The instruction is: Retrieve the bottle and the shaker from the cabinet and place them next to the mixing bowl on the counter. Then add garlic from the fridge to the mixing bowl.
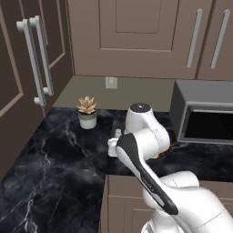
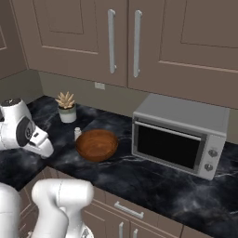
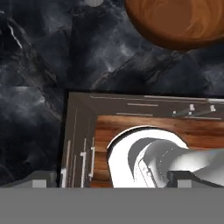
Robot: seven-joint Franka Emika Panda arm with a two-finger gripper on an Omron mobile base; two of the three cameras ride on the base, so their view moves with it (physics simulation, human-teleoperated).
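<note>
The bowl [image 2: 96, 144] sits on the black worktop [image 2: 153, 176], left of the grey microwave [image 2: 179, 135], and the small off-white shaker [image 2: 77, 134] stands just beside its left rim. A potted succulent [image 2: 66, 107] stands further back, near the wall. The wall cabinet [image 2: 125, 42] above has its doors shut. The gripper [image 3: 112, 177] hangs over the worktop's front edge, near the bowl, with its jaws spread wide and nothing between them; the fingertips [image 3: 41, 179] show far apart in the hand view.
</note>
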